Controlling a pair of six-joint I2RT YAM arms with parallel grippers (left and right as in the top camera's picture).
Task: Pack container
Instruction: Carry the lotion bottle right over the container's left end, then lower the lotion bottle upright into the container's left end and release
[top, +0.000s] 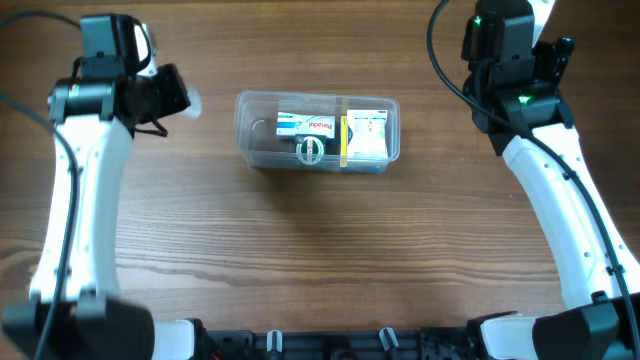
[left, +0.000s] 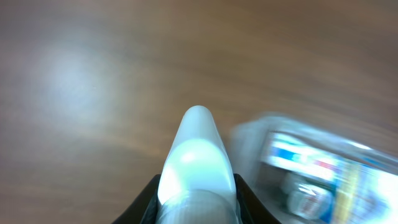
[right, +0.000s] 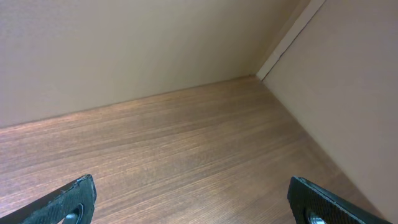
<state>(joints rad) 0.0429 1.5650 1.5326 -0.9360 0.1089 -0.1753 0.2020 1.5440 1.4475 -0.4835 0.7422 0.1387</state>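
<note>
The container (top: 244, 128), a clear plastic tub with rounded corners, stands at the table's middle back. In it lie a blue-and-white box (top: 305, 124), a white-and-yellow box (top: 366, 133) and a small round item (top: 311, 150). My left gripper (top: 172, 93) is left of the tub and above the table. It is shut on a white rounded tube-like thing (left: 198, 149) whose tip points toward the tub's left end. The tub shows blurred at the lower right of the left wrist view (left: 249, 134). My right gripper (right: 199, 202) is open and empty, at the back right (top: 545, 48), facing the wall.
The wooden table (top: 320, 260) runs to a beige wall and corner (right: 261, 74) behind the right arm. Black cables hang by both arms.
</note>
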